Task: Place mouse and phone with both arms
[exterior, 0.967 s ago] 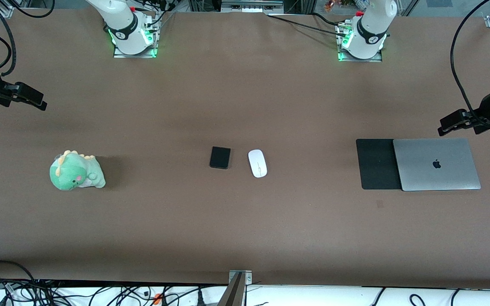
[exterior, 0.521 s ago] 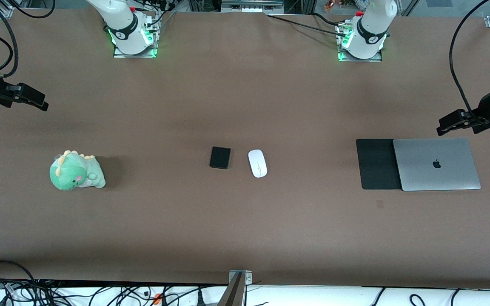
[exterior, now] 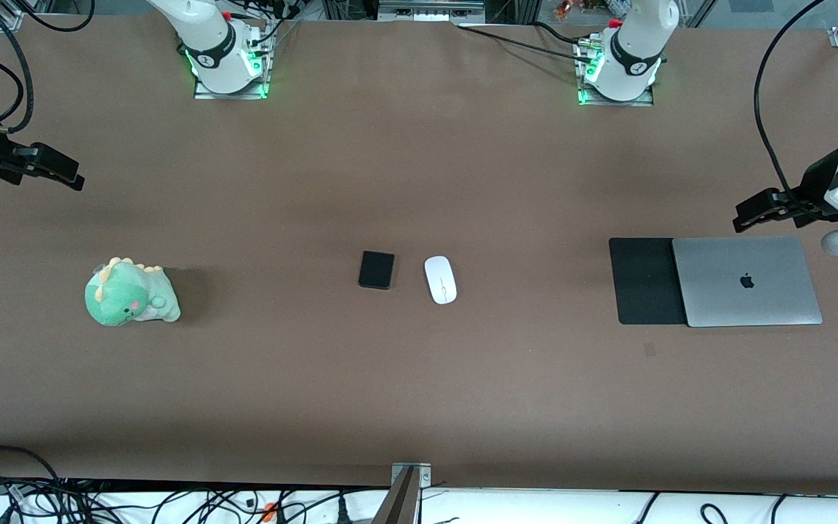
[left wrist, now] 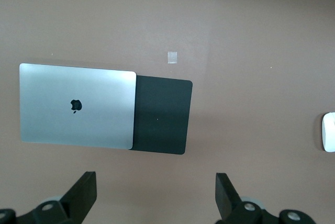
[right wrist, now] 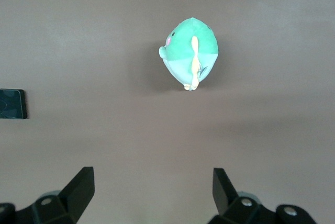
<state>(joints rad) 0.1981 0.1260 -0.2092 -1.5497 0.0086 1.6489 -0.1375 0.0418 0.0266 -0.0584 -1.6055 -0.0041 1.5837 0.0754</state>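
The black phone (exterior: 377,269) and the white mouse (exterior: 440,279) lie side by side at the table's middle, the mouse toward the left arm's end. My left gripper (exterior: 741,217) hangs open and empty over bare table beside the laptop, at the left arm's end. Its wrist view shows the open left gripper (left wrist: 156,188) and a sliver of the mouse (left wrist: 328,132). My right gripper (exterior: 74,177) hangs open and empty over the right arm's end of the table. In its wrist view the open right gripper (right wrist: 153,185) faces the green plush dinosaur.
A closed silver laptop (exterior: 746,281) lies partly on a black pad (exterior: 644,281) toward the left arm's end. A green plush dinosaur (exterior: 130,292) sits toward the right arm's end. The laptop (left wrist: 77,106), the pad (left wrist: 162,115) and the plush (right wrist: 191,52) show in the wrist views.
The left gripper has drifted slightly toward the table's middle. The right gripper has barely shifted. Phone and mouse have not moved.
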